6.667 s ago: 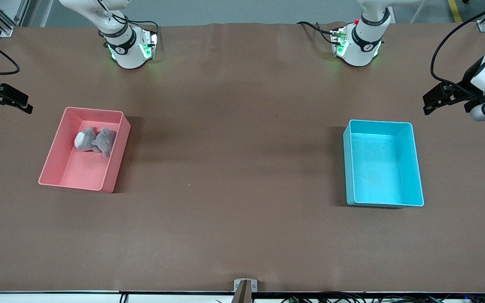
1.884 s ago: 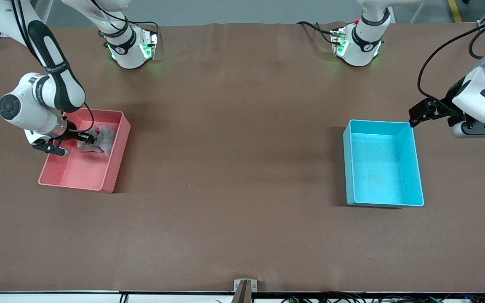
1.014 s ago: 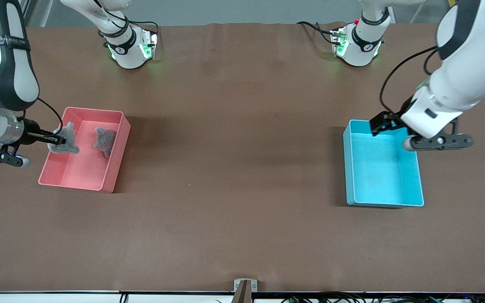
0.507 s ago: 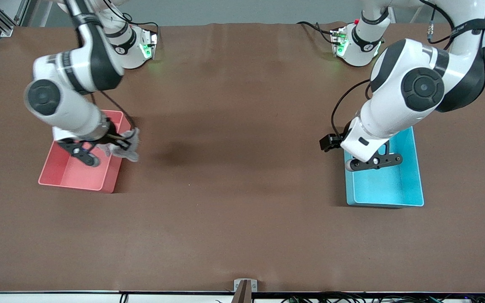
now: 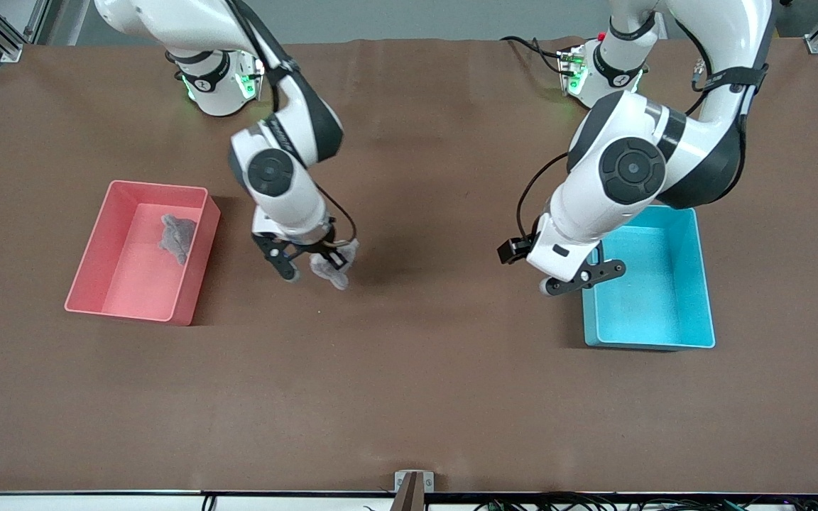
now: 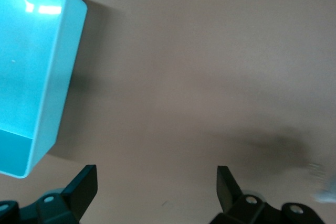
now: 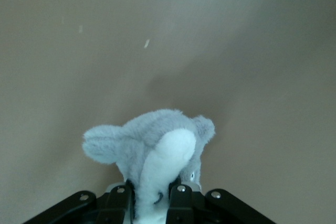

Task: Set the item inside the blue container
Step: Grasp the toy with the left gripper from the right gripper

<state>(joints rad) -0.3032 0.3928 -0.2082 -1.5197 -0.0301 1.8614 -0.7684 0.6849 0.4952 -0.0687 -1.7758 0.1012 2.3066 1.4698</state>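
A grey and white plush toy [image 5: 331, 268] hangs in my right gripper [image 5: 334, 259], which is shut on it over the bare table between the two bins, closer to the pink one. In the right wrist view the toy [image 7: 157, 142] sticks out between the fingers [image 7: 181, 199] of the right gripper [image 7: 150, 200]. The blue container [image 5: 654, 309] stands empty toward the left arm's end of the table. My left gripper [image 5: 513, 249] hovers open and empty beside it, over the table. The left wrist view shows the left gripper [image 6: 156, 178] spread wide, with the blue container [image 6: 31, 77] off to one side.
A pink bin [image 5: 96, 270] stands toward the right arm's end of the table, with a second grey plush [image 5: 177, 237] lying inside it. Brown table surface [image 5: 423, 341] stretches between the two bins.
My right arm has carried the plush away from the pink bin's rim toward the table's middle. My left arm has swung from over the blue container to just beside it.
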